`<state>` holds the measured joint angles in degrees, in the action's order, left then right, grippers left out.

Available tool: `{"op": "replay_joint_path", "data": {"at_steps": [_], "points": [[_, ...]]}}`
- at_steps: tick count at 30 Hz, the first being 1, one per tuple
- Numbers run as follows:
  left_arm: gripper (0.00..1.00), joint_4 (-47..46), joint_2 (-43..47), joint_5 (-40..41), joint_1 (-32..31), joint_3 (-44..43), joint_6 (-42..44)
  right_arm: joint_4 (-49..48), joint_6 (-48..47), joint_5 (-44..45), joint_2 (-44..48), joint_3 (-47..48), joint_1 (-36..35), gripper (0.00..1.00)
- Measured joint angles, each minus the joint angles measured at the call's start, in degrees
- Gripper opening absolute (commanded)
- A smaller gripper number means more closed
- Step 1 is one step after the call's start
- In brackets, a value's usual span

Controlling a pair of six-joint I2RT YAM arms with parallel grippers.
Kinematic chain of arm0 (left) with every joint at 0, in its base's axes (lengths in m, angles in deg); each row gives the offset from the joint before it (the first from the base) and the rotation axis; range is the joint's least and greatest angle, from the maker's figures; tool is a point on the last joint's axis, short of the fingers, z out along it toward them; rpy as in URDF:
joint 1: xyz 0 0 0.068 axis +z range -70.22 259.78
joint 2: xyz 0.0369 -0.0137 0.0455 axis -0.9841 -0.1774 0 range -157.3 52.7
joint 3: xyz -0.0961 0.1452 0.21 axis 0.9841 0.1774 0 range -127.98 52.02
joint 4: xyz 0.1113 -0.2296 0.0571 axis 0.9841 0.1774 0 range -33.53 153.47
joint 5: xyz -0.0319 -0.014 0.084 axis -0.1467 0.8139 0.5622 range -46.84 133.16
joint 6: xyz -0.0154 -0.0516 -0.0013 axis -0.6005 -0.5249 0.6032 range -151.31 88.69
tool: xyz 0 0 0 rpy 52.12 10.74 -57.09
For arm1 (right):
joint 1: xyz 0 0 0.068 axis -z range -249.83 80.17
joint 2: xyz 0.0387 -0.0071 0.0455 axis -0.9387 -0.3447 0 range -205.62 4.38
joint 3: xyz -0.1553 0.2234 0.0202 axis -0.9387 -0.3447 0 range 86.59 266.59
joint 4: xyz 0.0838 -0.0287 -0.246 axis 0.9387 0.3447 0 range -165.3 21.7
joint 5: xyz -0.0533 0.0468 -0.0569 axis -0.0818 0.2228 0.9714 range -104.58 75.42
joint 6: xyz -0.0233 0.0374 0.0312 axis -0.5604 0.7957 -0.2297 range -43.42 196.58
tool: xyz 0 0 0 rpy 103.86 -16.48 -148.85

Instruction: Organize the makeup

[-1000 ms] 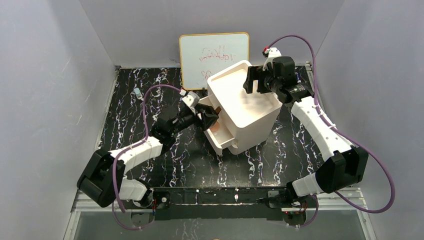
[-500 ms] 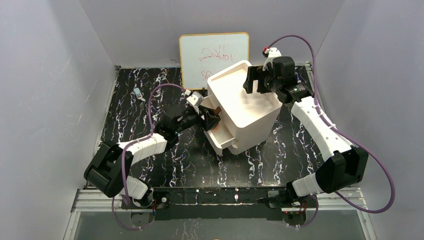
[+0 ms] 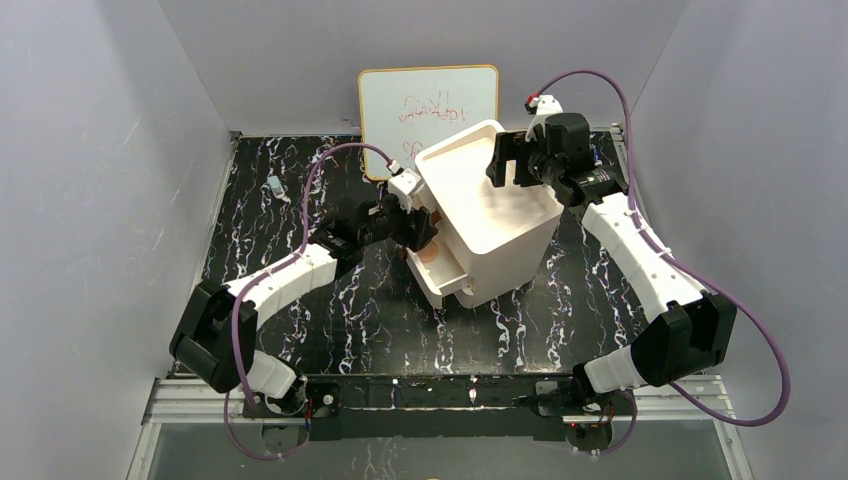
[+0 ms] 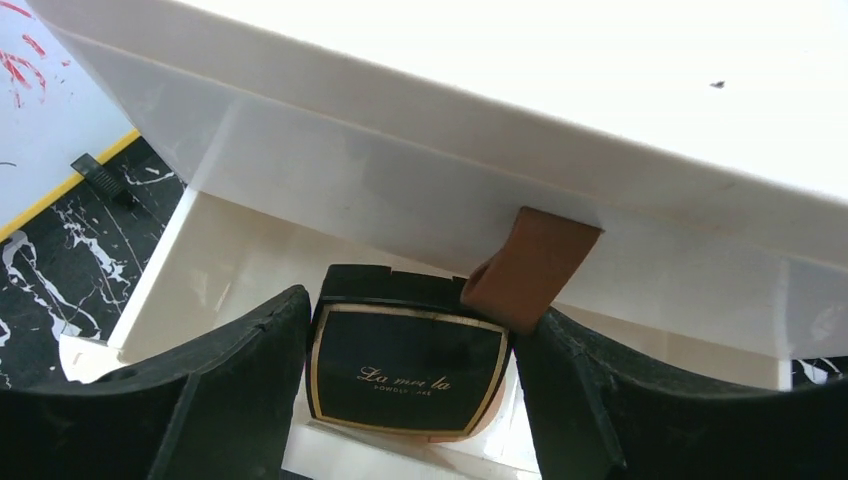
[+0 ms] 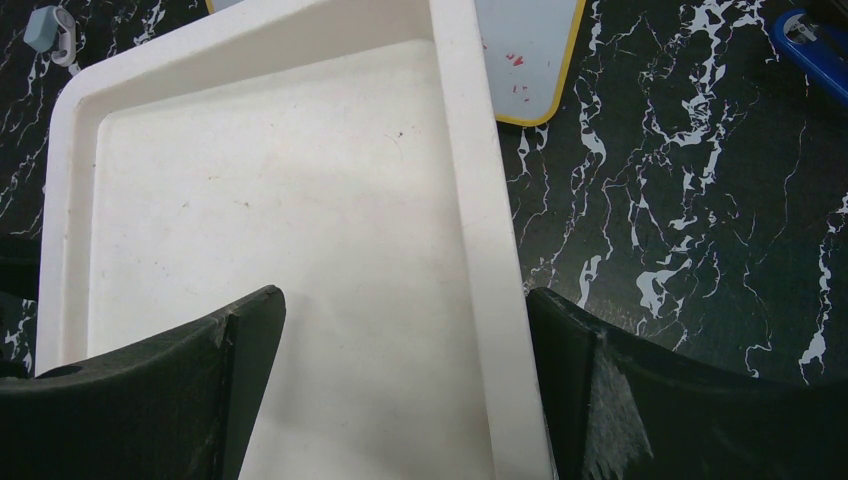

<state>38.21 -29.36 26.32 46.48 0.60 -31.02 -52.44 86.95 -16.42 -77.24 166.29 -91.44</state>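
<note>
Since one second ago, the left arm has swung inward toward the drawer box point(image 3: 500, 225). The left gripper point(image 3: 420, 230) straddles the black square compact point(image 4: 405, 375), which is tilted up on edge in the box's open drawer point(image 4: 230, 260), directly below a brown handle point(image 4: 530, 265). Whether the fingers are pressing on it cannot be determined. The right gripper point(image 5: 400, 370) hovers over the box top, spread wide and farther from the compact.

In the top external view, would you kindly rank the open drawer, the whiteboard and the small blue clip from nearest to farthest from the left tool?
1. The open drawer, right at the left tool.
2. The whiteboard, just behind it.
3. The small blue clip, far off to the left.
</note>
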Motion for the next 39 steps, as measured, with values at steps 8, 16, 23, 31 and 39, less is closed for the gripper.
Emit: {"op": "replay_joint_path", "data": {"at_steps": [8, 16, 23, 31, 39], "points": [[0.89, 2.9, 0.9, 1.4, -0.1, -0.1, 1.3, 0.0, 0.0, 0.0, -0.1, 0.0, 0.0, 0.98], [0.98, -3.6, 14.3, 3.7, 0.0, 3.2, 2.4, 0.0, 0.0, 0.0, -0.1, 0.0, 0.0, 0.98], [0.98, -0.5, 24.3, 4.6, 0.2, 6.8, 8.2, -0.2, 0.0, 0.0, -0.1, 0.0, 0.0, 0.98], [0.98, 10.4, 16.1, -0.6, 0.7, 14.6, 13.3, -0.4, 0.0, 0.0, 0.0, -0.2, -0.1, 0.98], [0.98, 16.7, 12.9, -3.1, 1.4, 14.5, 17.8, -2.2, -0.1, 0.1, 0.9, -1.6, -0.2, 0.98]]}}
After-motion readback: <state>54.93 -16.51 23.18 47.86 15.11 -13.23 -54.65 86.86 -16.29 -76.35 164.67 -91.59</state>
